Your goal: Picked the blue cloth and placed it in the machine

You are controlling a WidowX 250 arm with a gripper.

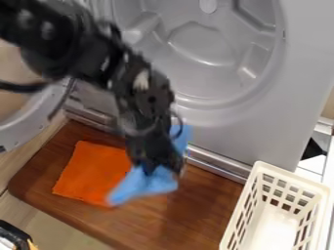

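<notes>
Blue cloth (147, 184) pinched in end effector (157, 168), fingers closed; likely light, limp, best held mid-bunch; machine (261, 129) beyond end effector.

The arm (81, 56) is blurred, and the upper left edge cuts it. The pincer (159, 166) is also blurred and hides the middle of the blue cloth (147, 184). Behind them, a part of the orange cloth (91, 171) is covered. The machine (261, 134), its door (23, 128) and the basket (287, 177) are cut by the edges. The black object (14, 235), lower left, I cannot identify.
</notes>
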